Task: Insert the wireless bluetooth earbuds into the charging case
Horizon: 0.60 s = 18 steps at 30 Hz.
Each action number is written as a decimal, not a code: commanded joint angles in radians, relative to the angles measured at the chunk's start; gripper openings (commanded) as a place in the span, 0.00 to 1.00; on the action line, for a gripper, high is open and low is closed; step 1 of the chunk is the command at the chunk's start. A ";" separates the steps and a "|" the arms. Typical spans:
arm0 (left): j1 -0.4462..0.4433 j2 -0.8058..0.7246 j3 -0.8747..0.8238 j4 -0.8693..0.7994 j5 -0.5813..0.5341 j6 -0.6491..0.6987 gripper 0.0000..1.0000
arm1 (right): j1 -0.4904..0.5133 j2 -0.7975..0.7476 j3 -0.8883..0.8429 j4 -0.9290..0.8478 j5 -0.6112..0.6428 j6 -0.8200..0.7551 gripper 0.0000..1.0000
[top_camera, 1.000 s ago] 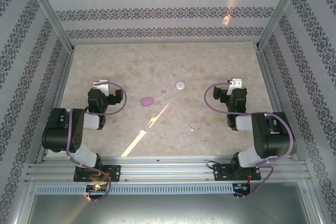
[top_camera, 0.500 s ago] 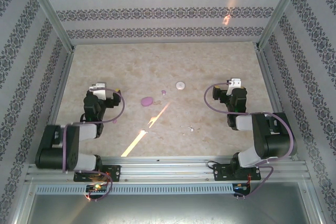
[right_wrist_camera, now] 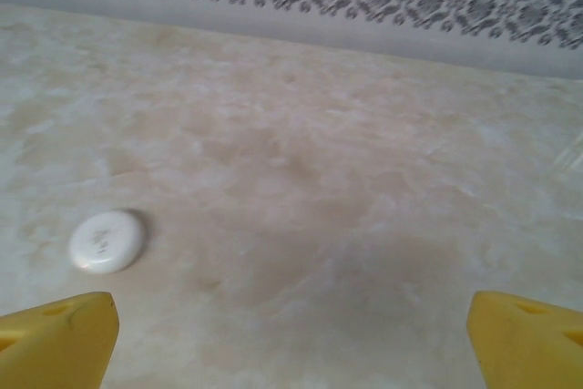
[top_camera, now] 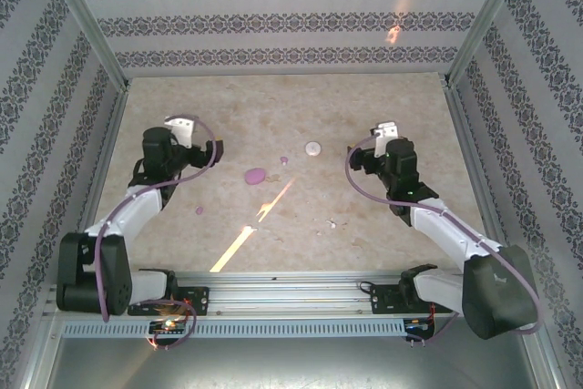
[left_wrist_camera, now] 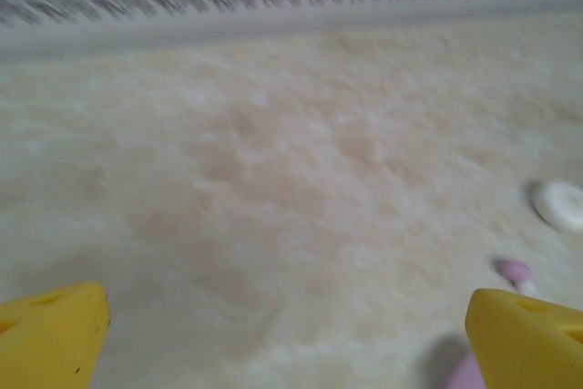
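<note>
The pink oval charging case [top_camera: 254,175] lies shut on the table, left of centre; a sliver of it shows in the left wrist view [left_wrist_camera: 469,375] beside the right finger. One lilac earbud [top_camera: 283,161] [left_wrist_camera: 513,269] rests just right of the case, toward the back. Another earbud [top_camera: 199,210] lies nearer the front left. My left gripper [top_camera: 180,134] [left_wrist_camera: 287,316] hovers left of the case, open, with bare table between its yellow fingers [left_wrist_camera: 55,330]. Over the right half, my right gripper [top_camera: 387,141] [right_wrist_camera: 291,316] is open and holds nothing.
A flat white round disc [top_camera: 313,148] [left_wrist_camera: 559,205] [right_wrist_camera: 107,241] lies behind the case, between the two grippers. A tiny white scrap [top_camera: 332,223] sits toward the front. Patterned walls [top_camera: 273,20] enclose the table on three sides.
Both arms have stretched out from their folded pose. The left gripper went up and toward the back; the right gripper went up and left. The objects have not moved.
</note>
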 commanded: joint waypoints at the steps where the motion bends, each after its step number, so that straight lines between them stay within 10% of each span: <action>1: -0.077 0.086 0.108 -0.297 0.084 0.080 1.00 | 0.049 0.001 0.088 -0.264 0.094 0.147 0.97; 8: -0.259 0.234 0.287 -0.578 -0.024 0.197 1.00 | 0.081 0.199 0.320 -0.583 0.017 0.421 0.90; 18: -0.356 0.236 0.256 -0.546 -0.115 -0.001 0.92 | 0.179 0.683 0.852 -0.975 -0.085 0.453 0.85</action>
